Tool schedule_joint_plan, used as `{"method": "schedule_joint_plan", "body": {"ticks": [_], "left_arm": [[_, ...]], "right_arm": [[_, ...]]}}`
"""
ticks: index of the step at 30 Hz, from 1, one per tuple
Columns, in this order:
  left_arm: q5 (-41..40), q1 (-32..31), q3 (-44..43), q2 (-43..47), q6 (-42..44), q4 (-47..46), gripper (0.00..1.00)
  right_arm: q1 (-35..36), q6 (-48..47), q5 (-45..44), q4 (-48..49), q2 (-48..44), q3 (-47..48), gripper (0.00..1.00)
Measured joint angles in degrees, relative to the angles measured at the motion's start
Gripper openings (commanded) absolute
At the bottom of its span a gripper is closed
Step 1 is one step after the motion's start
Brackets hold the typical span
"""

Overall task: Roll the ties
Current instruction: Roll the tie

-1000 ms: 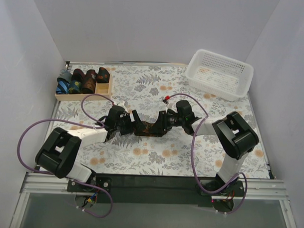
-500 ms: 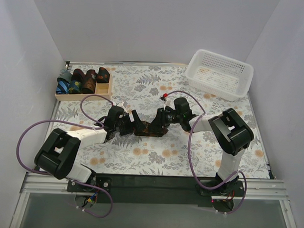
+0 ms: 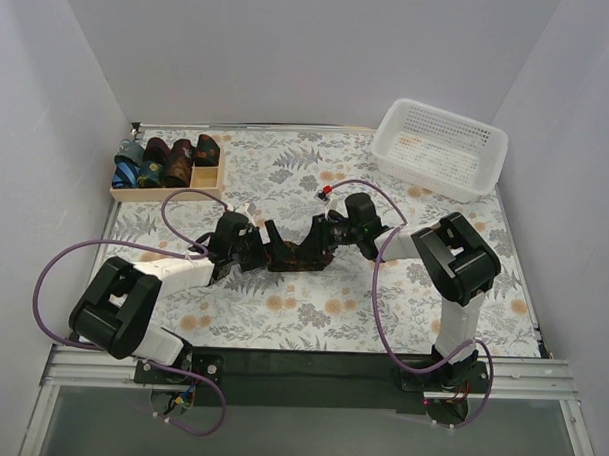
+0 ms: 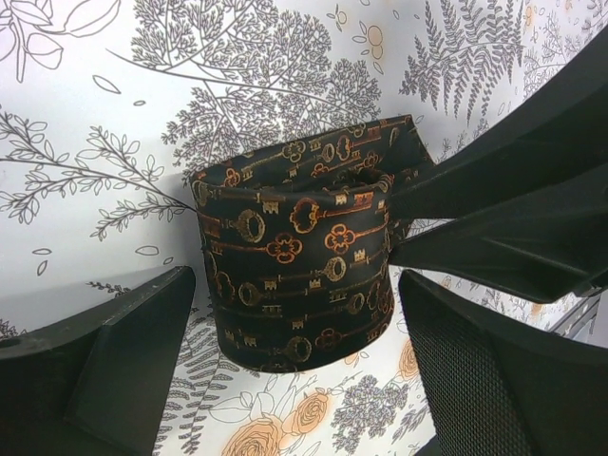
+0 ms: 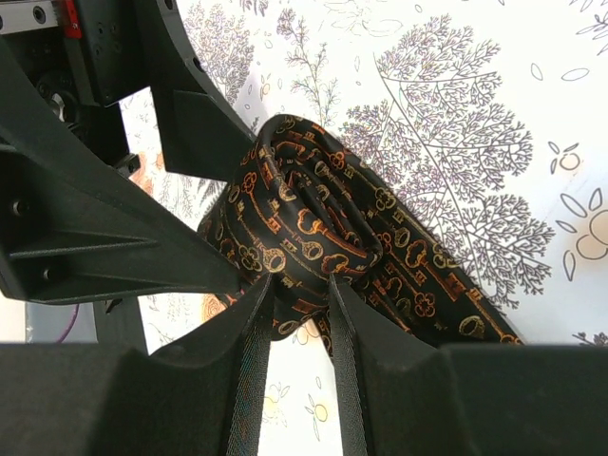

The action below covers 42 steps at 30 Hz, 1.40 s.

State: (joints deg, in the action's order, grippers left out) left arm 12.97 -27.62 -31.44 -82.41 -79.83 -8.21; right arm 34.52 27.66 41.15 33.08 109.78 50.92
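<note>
At mat (image 3: 306,178) centre: silky key-patterned tie (image 4: 294,275) coiled; left hand (image 4: 299,328) wide, right hand (image 5: 299,285) apparently pinching coil.

On the tabletop (image 3: 286,177) a tie (image 3: 296,256) is laid between left gripper (image 3: 267,249) and right gripper (image 3: 320,247), tray (image 3: 166,192) set far left, basket (image 3: 426,179) far right.

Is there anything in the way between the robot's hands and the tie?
No, nothing I can see. The right gripper is pinching the rolled-up part of the tie. The left gripper is open, with the roll sitting between its fingers.
</note>
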Motion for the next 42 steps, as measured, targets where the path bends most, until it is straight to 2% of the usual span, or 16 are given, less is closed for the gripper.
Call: {"method": "schedule_joint_plan", "body": {"ticks": [8,10,12,16,21,27,32,38,42], "left_arm": [[1.0,0.0,-0.1,-1.3,0.1,-1.1,0.7],[1.0,0.0,-0.3,-1.8,0.1,-1.2,0.6],[1.0,0.0,-0.5,-2.4,0.3,-0.8,0.57],[0.4,0.0,-2.4,-2.8,1.1,2.4,0.56],[-3.3,-0.1,-7.1,-2.9,3.4,10.7,0.56],[-12.7,-0.2,-14.6,-3.2,7.4,25.0,0.57],[-22.2,-0.3,-20.7,-5.0,10.7,36.3,0.57],[-37.3,-0.7,-26.5,-8.3,13.7,47.3,0.59],[-48.6,-1.6,-29.7,-13.6,15.4,52.6,0.59]], "right_arm": [[0.0,-1.0,-0.3,0.0,0.1,0.3,0.33],[0.0,-1.5,-0.9,-0.2,-0.2,0.2,0.35],[-0.2,-2.5,-2.4,-0.9,-1.4,-0.4,0.36],[-1.0,-5.2,-5.9,-4.7,-6.3,-2.2,0.37],[-2.4,-9.4,-13.1,-9.4,-15.0,-5.2,0.37],[-3.1,-13.2,-20.5,-14.1,-21.3,-8.9,0.37],[-3.1,-15.0,-23.6,-17.0,-22.7,-10.6,0.37],[-3.1,-15.9,-25.3,-18.3,-22.8,-10.7,0.37],[-3.1,-16.1,-26.1,-18.5,-22.9,-10.7,0.37]]}}
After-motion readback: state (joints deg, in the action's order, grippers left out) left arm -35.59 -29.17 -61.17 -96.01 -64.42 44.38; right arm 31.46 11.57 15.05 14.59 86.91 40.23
